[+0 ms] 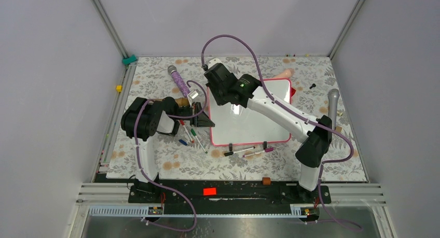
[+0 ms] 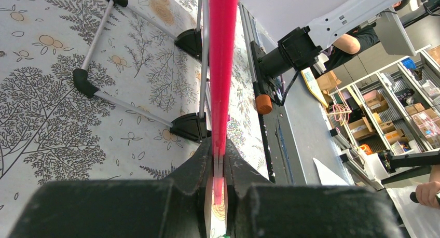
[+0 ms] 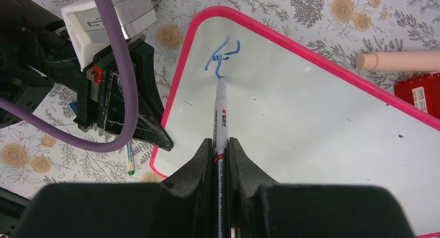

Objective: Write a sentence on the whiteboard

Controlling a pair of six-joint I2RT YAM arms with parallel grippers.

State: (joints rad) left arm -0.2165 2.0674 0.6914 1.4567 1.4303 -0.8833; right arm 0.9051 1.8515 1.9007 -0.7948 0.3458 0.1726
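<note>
**Q:** Where is the whiteboard (image 1: 249, 125) lying?

**A:** It is lying in the middle of the floral table (image 1: 155, 160), between the two arms. A few blue strokes (image 3: 223, 54) are showing in its far-left corner, and the rest of its white face is bare.

**Q:** What is touching it?

**A:** Two things. The marker (image 3: 221, 113) is resting its tip on the board at the near end of the strokes. The left gripper (image 2: 220, 150) is biting the pink rim (image 2: 222, 67) on the left edge, with its jaws clamped flat on both faces of the board.

**Q:** And the right gripper (image 3: 221, 144)?

**A:** Its jaws are pressing together on the marker's barrel. The marker's long axis is running straight out from the jaws toward the far edge, with the tip leading.

**Q:** On which relation is the coming move turning?

**A:** Probably on this one: the unwritten surface is lying to the right of the tip and nearer than it. The right arm is reaching over the board and carrying the pen, so the writing is falling to that arm, most likely travelling rightward along the far edge. The left arm is acting only as an anchor.
</note>
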